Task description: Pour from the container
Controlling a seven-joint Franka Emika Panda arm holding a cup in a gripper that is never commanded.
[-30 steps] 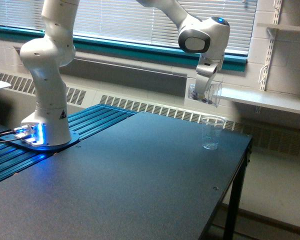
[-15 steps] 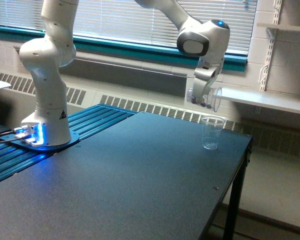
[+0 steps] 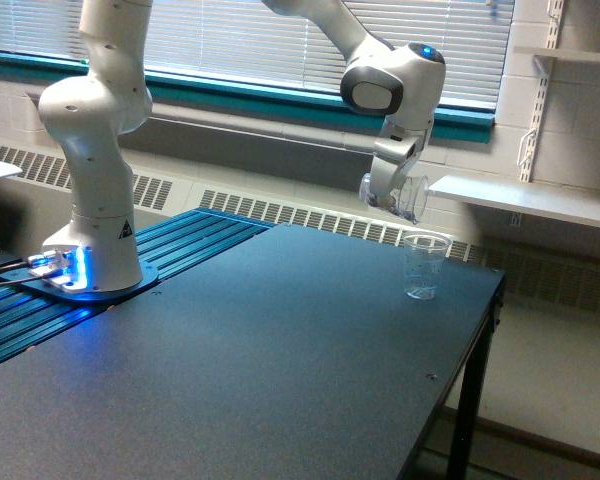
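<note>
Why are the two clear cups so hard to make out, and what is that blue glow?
In the exterior view, the held container blurs into the pale wall behind it; the cup on the table shows mainly by rim highlights; the blue glow comes from lights at the arm's base; window blinds look bright and washed out.

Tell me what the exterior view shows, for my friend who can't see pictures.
A white robot arm holds a small clear cup tipped on its side in its gripper, above another clear cup standing upright near the far edge of a dark table.
</note>
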